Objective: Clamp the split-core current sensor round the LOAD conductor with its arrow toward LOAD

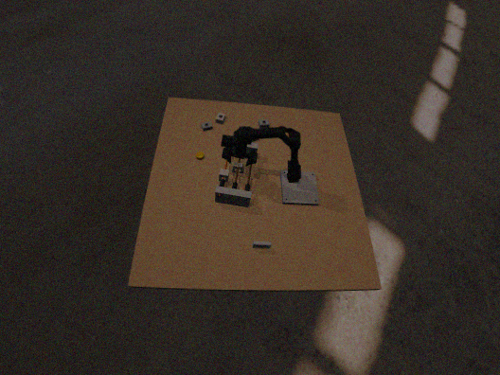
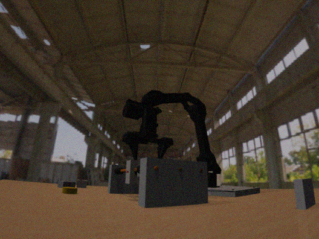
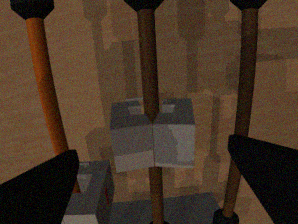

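The current sensor (image 3: 173,142) (image 1: 238,168) sits round the middle conductor (image 3: 149,60), its two light grey halves meeting in a thin seam below the cable. Its arrow and the LOAD marker cannot be made out. My gripper (image 3: 154,150) (image 1: 240,160) (image 2: 148,156) is open and empty; its black fingers stand apart on either side of the sensor, with a gap to each side. In the exterior view the front block hides the sensor.
Another sensor (image 3: 90,192) (image 1: 223,175) (image 2: 128,173) sits on the orange conductor (image 3: 44,75). A dark conductor (image 3: 246,75) runs on the right. A grey front block (image 1: 233,197) (image 2: 175,184) bears the cables. A yellow disc (image 1: 200,155) (image 2: 69,190) and small grey block (image 1: 261,244) (image 2: 304,194) lie apart.
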You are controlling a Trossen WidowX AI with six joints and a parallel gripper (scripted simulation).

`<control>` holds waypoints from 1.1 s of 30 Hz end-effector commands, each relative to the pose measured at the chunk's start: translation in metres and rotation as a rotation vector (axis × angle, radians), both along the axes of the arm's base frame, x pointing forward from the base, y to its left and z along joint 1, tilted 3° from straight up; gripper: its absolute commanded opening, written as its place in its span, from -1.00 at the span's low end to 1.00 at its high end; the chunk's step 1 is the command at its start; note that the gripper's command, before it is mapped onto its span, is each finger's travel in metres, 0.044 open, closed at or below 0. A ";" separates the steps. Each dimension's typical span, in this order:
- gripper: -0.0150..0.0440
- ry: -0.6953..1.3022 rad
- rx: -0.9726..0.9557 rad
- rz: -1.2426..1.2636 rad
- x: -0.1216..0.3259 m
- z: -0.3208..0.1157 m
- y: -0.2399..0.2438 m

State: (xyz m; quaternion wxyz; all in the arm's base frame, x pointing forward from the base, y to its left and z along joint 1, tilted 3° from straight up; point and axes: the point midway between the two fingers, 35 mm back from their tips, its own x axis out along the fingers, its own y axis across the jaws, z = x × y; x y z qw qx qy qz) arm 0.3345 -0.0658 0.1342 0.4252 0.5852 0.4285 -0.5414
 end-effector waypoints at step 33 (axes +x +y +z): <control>0.69 0.056 0.012 0.003 0.003 -0.056 0.003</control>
